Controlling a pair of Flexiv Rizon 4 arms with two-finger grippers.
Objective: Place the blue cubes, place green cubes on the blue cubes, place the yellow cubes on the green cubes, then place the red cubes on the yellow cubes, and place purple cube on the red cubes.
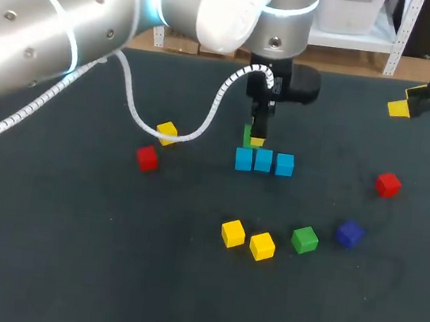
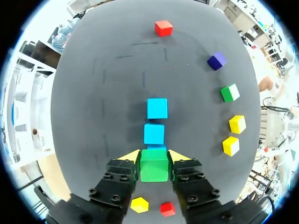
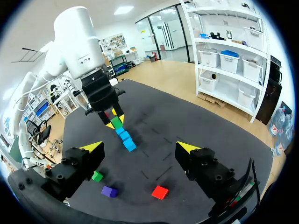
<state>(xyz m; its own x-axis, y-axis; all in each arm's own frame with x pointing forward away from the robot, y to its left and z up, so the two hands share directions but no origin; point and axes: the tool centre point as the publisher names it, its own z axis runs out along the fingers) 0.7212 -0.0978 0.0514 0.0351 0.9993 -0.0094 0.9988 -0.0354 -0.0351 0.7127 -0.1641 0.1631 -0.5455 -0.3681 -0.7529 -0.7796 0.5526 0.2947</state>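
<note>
Left arm point(image 1: 65, 28): large and white, close under the head camera; it comes in from the left side and its wrist is over the middle of the dark table point(image 1: 64, 268).
Left gripper point(image 2: 154, 156): points straight down. Its two yellow-tipped fingers press on opposite sides of a green cube, closed only as far as the cube's width.
Held green cube point(image 2: 154, 170): directly over the end cube of the blue row, on the left arm's side. It does not touch that blue cube.
Blue cubes point(image 1: 263, 161): three in a straight row, close together, at the middle of the table. From the left wrist, the nearest one is almost hidden under the held green cube.
Yellow pair point(image 1: 261, 246): two yellow cubes just beside each other, on the robot's side of the blue row.
Loose green cube point(image 1: 305, 239): flat on the table, between the yellow pair and the purple cube.
Purple cube point(image 1: 350, 233): just to the right of the loose green cube.
Single yellow cube point(image 1: 167, 132): left of the blue row, beside the left arm's white coiled cable.
Near red cube point(image 1: 147, 157): close by the single yellow cube.
Far red cube point(image 1: 388, 184): well apart from the blue row, to its right.
Right gripper point(image 3: 140, 147): hangs above the table's far right part, fingers spread wide, nothing between them.
</note>
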